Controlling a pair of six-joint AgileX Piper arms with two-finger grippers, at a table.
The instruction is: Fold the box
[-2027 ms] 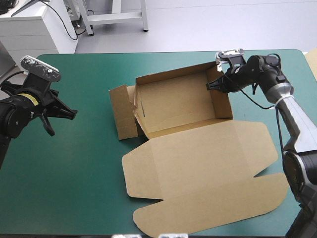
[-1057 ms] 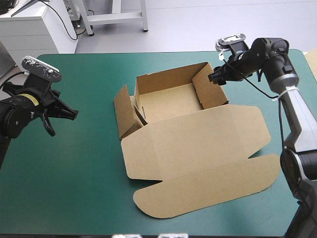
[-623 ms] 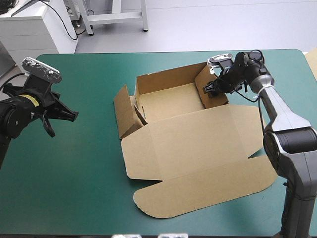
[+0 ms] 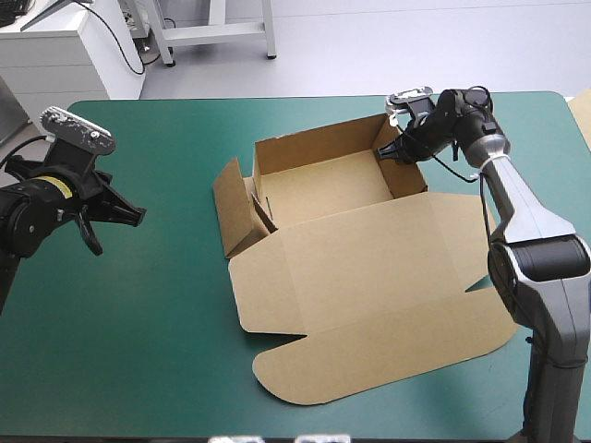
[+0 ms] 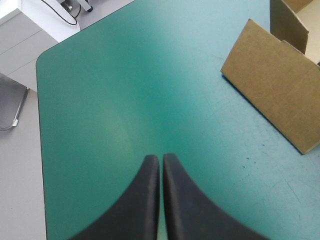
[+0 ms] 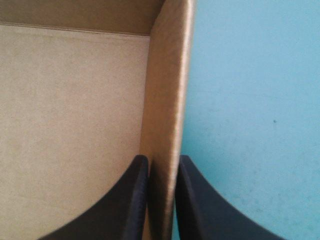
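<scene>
Right gripper [image 6: 159, 160] fingers clamp the box [image 4: 369, 268] by its right wall. Left gripper [image 5: 161, 157] fingers together, well left of box, over counter [image 4: 166, 305].

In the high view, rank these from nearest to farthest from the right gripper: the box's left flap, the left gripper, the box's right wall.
1. Right wall: pinched between the jaws of the right gripper, on the right side.
2. Left flap: standing across the tray, on its left side.
3. Left gripper: farther left again, apart from the flap.
</scene>
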